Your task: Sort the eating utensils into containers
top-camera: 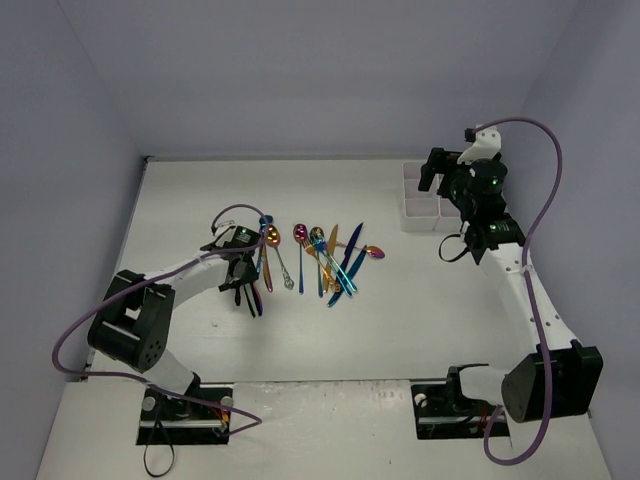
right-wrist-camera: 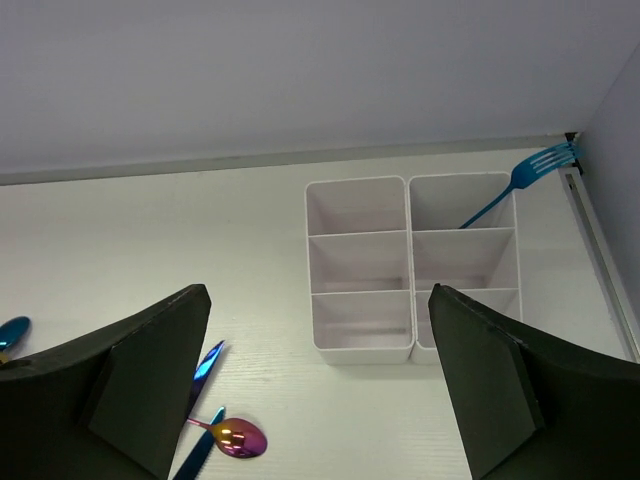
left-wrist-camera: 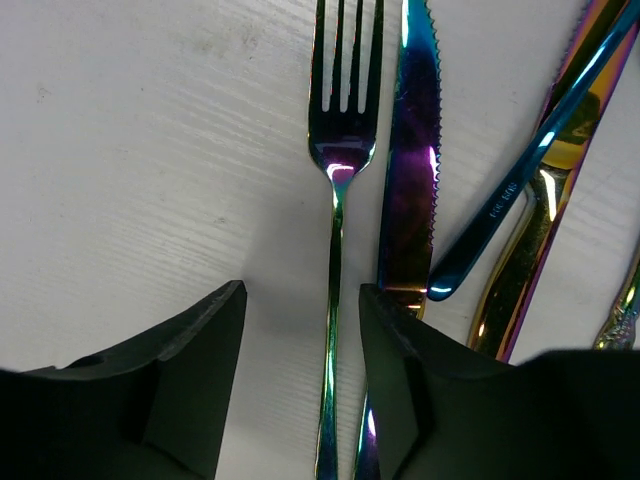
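- Rainbow fork lies flat on the white table, in the utensil pile well left of the white organizer tray.
- The fork's handle runs between the two fingers of the left gripper, tines pointing away from it.
- Left gripper's jaws are partly spread and straddle the fork handle. Bare table shows on both sides of the handle, so nothing is pinched.
- Serrated purple-blue knife lies just beside the fork and parallel to it. Its handle end is hidden under one finger.
- Next over, a blue handle crosses a gold knife.
- Tray shows six compartments. A blue fork leans in the far right one, tines out over the rim.
- Right gripper hovers above the tray, jaws spread wide, holding nothing.
- Pink-purple spoon lies on the table near the tray's left side, apart from it.
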